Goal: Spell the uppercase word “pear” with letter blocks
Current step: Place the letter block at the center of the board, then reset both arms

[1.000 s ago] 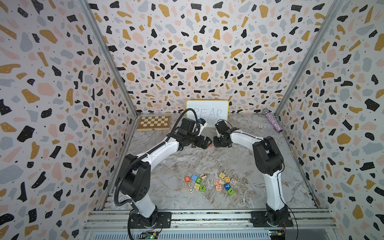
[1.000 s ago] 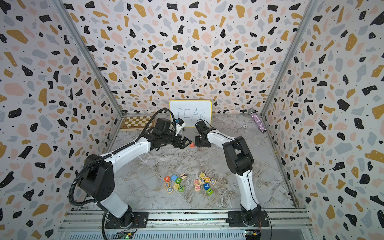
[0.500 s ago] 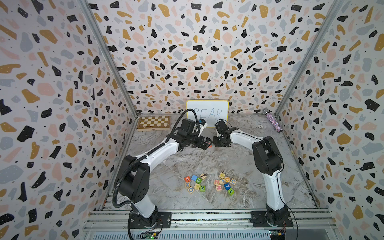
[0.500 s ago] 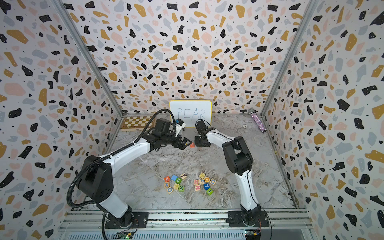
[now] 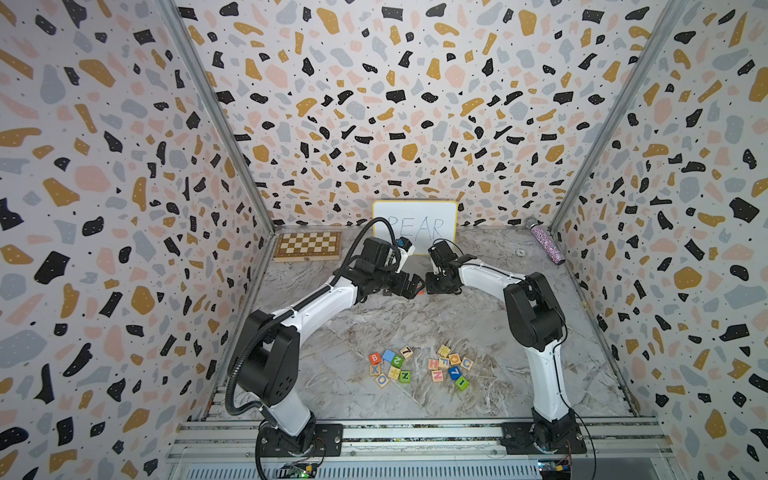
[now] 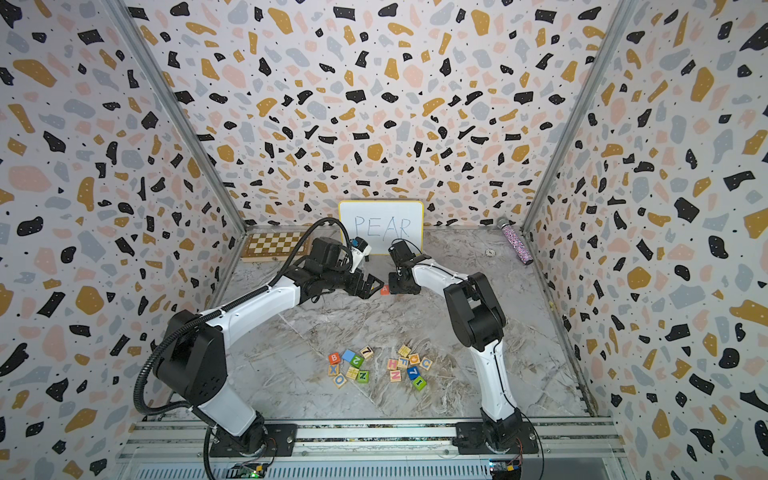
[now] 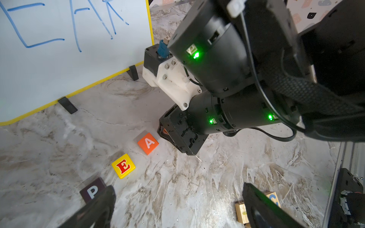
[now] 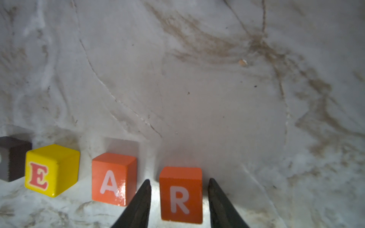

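1. Blocks P [image 7: 92, 190], E [image 8: 50, 169], A [image 8: 113, 179] and R [image 8: 180, 194] sit in one row on the tabletop [image 5: 457, 324]. The row is toward 12 o'clock from the tabletop's middle, just before the whiteboard [image 5: 415, 224].
2. Right pincer [image 8: 179, 180] straddles R with its jaws apart. A slim gap shows on each side, so it clamps nothing. Left pincer [image 7: 177, 187] hangs wide apart and empty, high by the P end.
3. Main risk: one right finger stands in the narrow gap between A and R. Any sideways drift as it leaves would likely nudge A or drag R askew, so a straight lift looks safest.
4. Second risk: a left finger lies across P's corner in the left wrist view. A low sweep could shove P out of line.
5. Third risk: both wrists crowd the same spot, so moving them together invites a clash.
6. Room: the whiteboard closes 12 o'clock. The chessboard [image 5: 307, 246] lies at 10 and a microphone [image 5: 544, 241] at 2. Bare tabletop opens toward 6, as far as the spare blocks [image 5: 390, 365] near the front edge.
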